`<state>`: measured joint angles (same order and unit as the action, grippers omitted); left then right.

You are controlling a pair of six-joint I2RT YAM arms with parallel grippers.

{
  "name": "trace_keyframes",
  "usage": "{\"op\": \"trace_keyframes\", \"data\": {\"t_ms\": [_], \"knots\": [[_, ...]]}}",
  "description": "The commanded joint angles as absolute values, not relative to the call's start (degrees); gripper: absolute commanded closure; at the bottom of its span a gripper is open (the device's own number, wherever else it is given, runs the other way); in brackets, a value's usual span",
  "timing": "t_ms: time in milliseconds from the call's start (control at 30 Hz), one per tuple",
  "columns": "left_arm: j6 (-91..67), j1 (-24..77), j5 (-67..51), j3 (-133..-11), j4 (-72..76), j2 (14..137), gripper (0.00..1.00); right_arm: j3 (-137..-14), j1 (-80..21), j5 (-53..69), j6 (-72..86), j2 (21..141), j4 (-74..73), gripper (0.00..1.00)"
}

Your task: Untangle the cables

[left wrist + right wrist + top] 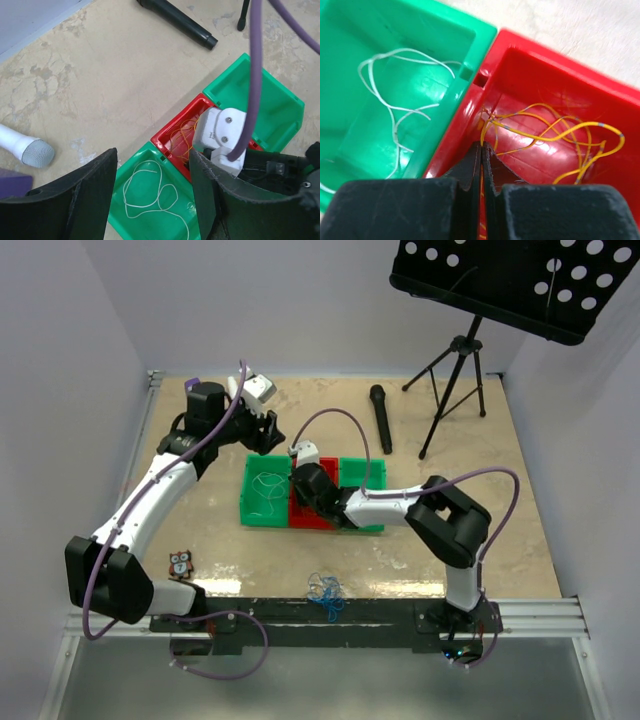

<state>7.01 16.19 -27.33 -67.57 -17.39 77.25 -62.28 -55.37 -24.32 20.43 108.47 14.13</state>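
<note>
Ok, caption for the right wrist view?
Right fingers pinch yellow cable in red bin; white cable in green bin.

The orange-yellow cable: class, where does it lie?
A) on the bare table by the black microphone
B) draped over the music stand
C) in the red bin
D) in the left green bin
C: the right wrist view shows the orange-yellow cable looping across the floor of the red bin, while the green bin beside it holds only the white cable.

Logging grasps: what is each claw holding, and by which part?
Right claw pinches the yellow cable by a strand at its edge; left claw holds nothing.
</note>
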Motion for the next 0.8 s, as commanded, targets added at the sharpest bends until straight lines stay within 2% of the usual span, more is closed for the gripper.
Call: {"op": "trace_keyframes", "data": {"t_ms": [0,133,300,367,567,767], "knots": [[6.06,15.82,-28.56,-66.88,-15.82,75.67,0.36,-64.42,-55.37,-23.38,24.17,110.74,11.96,1.00],[5.89,15.82,-29.09,-67.15,-15.82,75.76,0.34,-63.81,-55.28,-24.61,25.84,110.75,10.81,1.00],[5.27,15.82,-29.71,-67.50,-15.82,76.03,0.33,-63.02,-55.28,-23.47,25.31,106.01,10.64,0.70],[5.18,15.82,-29.88,-67.67,-15.99,76.02,0.32,-63.98,-55.28,-23.29,24.53,103.72,9.50,0.63],[5.01,15.82,-29.71,-67.85,-17.05,75.32,0.32,-66.80,-55.28,-23.12,23.38,99.94,5.02,0.56],[5.01,15.82,-29.71,-68.03,-17.31,74.97,0.32,-64.08,-55.37,-22.59,24.08,94.84,3.96,0.58]]}}
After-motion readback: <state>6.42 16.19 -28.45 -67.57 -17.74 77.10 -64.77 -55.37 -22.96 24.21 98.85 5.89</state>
